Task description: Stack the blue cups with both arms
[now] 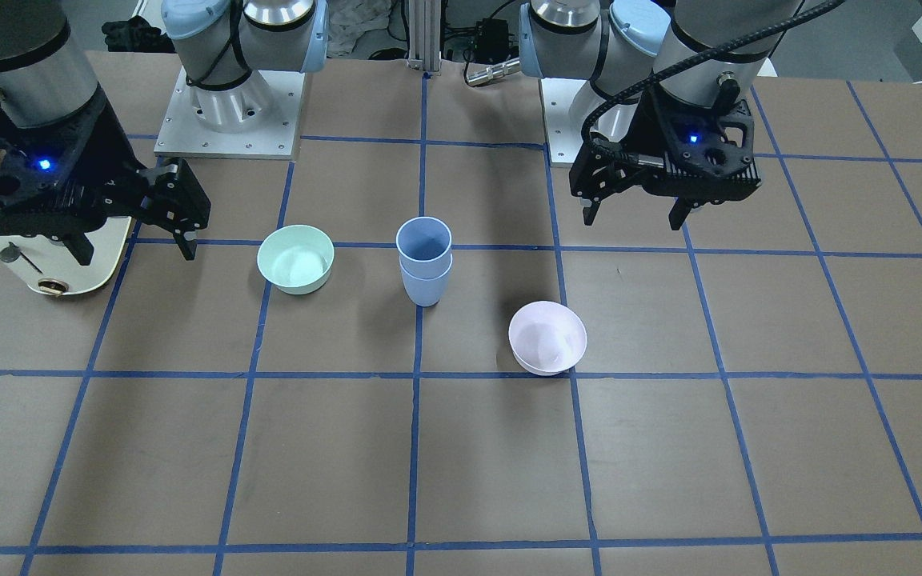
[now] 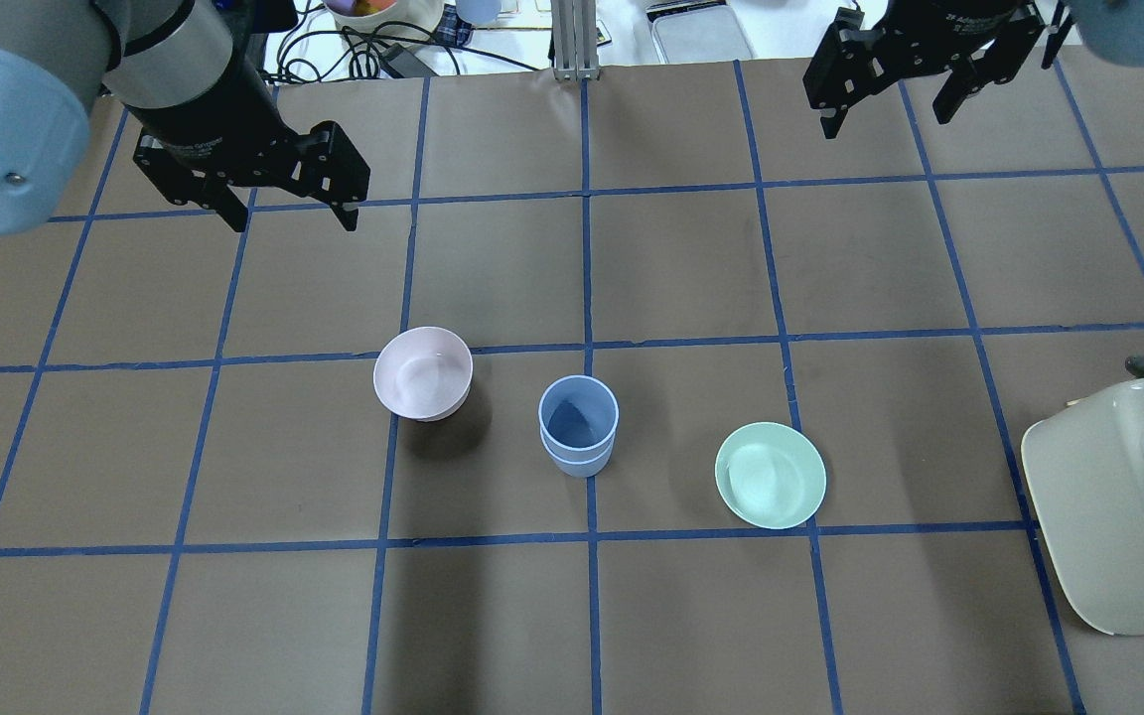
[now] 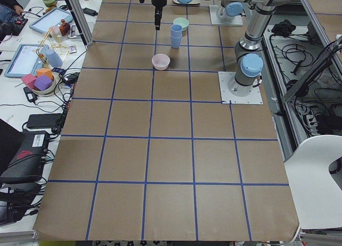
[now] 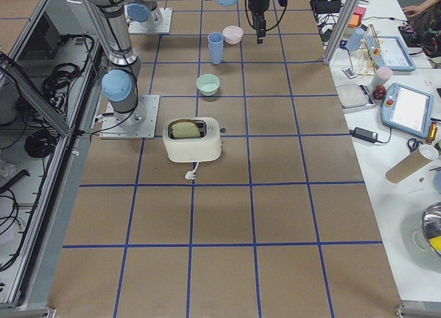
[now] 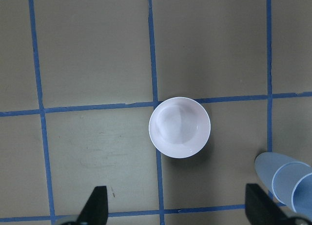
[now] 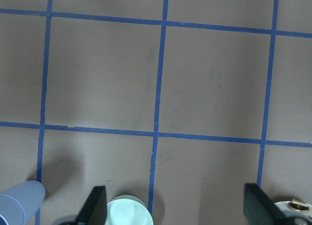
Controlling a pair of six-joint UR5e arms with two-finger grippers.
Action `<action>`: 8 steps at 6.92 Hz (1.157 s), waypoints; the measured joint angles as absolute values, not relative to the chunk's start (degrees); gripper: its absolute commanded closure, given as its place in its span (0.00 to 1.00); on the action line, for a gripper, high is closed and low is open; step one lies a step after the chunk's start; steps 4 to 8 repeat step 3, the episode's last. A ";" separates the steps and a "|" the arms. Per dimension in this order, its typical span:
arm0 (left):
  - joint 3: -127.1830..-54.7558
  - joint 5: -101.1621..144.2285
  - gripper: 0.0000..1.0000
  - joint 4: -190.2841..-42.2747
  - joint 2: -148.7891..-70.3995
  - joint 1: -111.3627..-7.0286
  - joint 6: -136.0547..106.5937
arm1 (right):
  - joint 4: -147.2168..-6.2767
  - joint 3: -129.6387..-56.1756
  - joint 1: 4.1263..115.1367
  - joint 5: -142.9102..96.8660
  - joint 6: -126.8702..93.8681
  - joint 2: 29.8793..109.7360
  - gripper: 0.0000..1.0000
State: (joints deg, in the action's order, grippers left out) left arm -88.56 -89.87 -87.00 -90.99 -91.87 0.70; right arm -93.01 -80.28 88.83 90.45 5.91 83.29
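The cups (image 2: 578, 427) stand nested, one inside the other, mid-tabletop (image 2: 681, 268), between a pink bowl (image 2: 423, 372) on the left and a green bowl (image 2: 770, 475) on the right, touching neither. A toaster (image 2: 1118, 506) sits far right. The left end effector (image 2: 291, 214) and the right end effector (image 2: 885, 109) hang released and empty, well apart from the stack.

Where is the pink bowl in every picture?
Front-facing: pink bowl, lower right of the middle.
Overhead: bowl, left of the middle.
Exterior left: bowl, near the top, about midway across.
Exterior right: bowl, at the top, about midway across.
Left wrist: bowl, in the middle.
Right wrist: not in it.
Landmark: the stacked blue cups show in all six views.
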 measured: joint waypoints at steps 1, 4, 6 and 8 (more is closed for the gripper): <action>-88.47 -89.87 0.00 -87.44 -90.90 -91.85 0.70 | -92.31 -80.19 88.81 90.52 5.30 83.34 0.00; -88.23 -89.83 0.00 -87.93 -90.80 -91.75 0.70 | -91.86 -79.96 88.84 90.60 4.89 83.39 0.00; -88.23 -89.83 0.00 -87.93 -90.80 -91.75 0.70 | -91.86 -79.96 88.84 90.60 4.89 83.39 0.00; -88.23 -89.83 0.00 -87.93 -90.80 -91.75 0.70 | -91.86 -79.96 88.84 90.60 4.89 83.39 0.00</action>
